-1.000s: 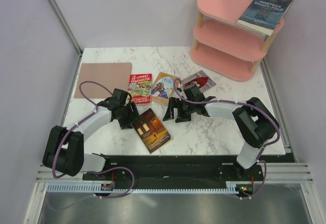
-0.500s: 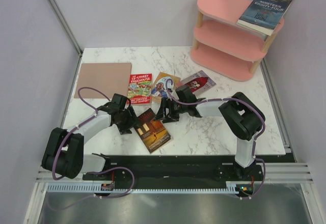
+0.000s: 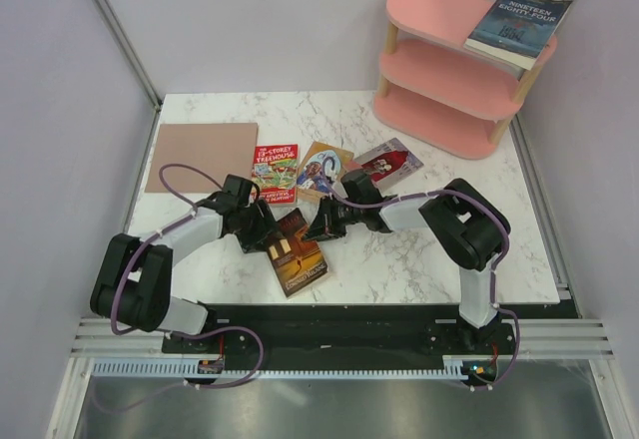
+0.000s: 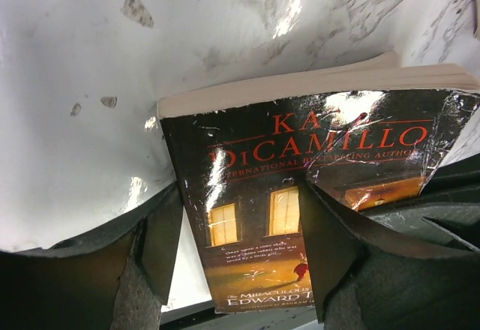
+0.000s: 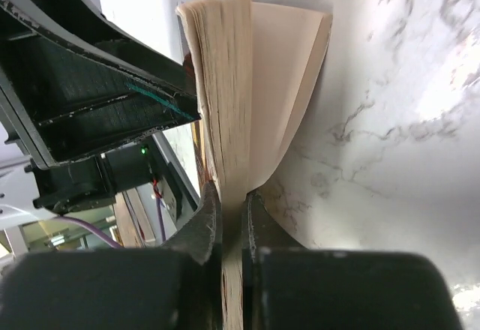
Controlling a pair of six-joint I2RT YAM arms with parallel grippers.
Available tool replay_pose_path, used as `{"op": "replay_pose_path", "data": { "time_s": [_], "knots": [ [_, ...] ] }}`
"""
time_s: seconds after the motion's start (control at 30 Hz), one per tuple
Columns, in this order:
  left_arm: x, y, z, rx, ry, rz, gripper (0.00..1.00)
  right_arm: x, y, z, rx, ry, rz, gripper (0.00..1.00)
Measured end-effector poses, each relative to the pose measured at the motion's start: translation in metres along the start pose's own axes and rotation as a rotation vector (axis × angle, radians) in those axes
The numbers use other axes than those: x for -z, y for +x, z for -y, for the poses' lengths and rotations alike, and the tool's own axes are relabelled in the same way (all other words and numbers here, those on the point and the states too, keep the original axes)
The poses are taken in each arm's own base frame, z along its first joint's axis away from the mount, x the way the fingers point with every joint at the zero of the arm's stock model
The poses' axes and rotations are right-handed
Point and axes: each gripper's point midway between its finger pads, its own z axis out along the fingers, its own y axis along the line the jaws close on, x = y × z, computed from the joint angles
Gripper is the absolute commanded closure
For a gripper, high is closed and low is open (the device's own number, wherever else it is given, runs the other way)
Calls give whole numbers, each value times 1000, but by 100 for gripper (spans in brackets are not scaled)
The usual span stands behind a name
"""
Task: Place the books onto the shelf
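Nearest us the dark book lies on the table; the right gripper is pinched tight on its fanned pages; the left gripper stands wide over its cover, gripping nothing; beyond lie the red book, tan book and pink-grey book; farthest, the blue book rests atop the shelf.

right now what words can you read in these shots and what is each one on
"NINETEEN EIGHTY-FOUR": blue book on the pink shelf
"13-STOREY TREEHOUSE": red book
"DICAMILLO", "EDWARD": dark book, both partly hidden
too small to read: tan book, pink-grey book
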Motion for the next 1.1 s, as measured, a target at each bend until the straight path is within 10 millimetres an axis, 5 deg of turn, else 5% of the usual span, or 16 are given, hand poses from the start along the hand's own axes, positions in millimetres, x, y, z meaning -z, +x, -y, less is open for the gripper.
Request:
{"op": "replay_pose_path", "data": {
  "time_s": [0.2, 0.57, 1.1],
  "knots": [
    [7, -13, 8, -64, 25, 51, 30, 5, -11, -9, 15, -17, 43, 100],
    [103, -58, 86, -226, 366, 422, 28, 74, -73, -78, 191, -107, 280, 100],
    [101, -58, 109, -289, 534, 461, 28, 105, -109, -95, 177, -196, 383, 100]
  ]
}}
